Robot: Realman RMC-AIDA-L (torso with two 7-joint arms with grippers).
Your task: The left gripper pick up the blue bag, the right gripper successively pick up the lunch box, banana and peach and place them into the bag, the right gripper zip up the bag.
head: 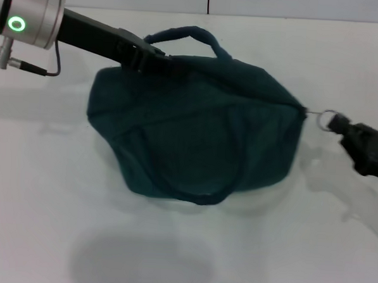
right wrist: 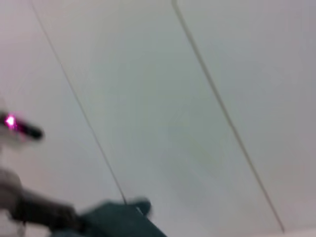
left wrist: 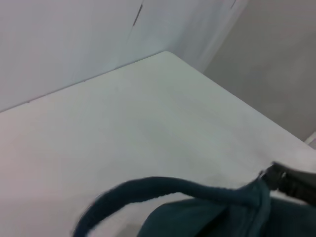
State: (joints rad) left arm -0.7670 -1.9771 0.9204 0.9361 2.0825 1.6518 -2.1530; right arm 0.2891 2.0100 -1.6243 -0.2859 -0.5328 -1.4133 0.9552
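Note:
The blue bag (head: 196, 129) stands on the white table, with its shadow on the table. My left gripper (head: 150, 56) is shut on the bag's upper edge beside one loop handle (head: 182, 33). That handle (left wrist: 163, 190) also arcs through the left wrist view. At the bag's right end, the silver ring pull (head: 327, 116) sticks out, and my right gripper (head: 339, 126) is shut on it. The bag's mouth looks closed. The lunch box, banana and peach are out of view. The right wrist view shows a blurred piece of the bag (right wrist: 118, 219) and my left gripper.
The white table (head: 285, 248) spreads all round the bag, with its back edge and a wall seam (head: 208, 2) behind. A table corner (left wrist: 165, 52) shows in the left wrist view.

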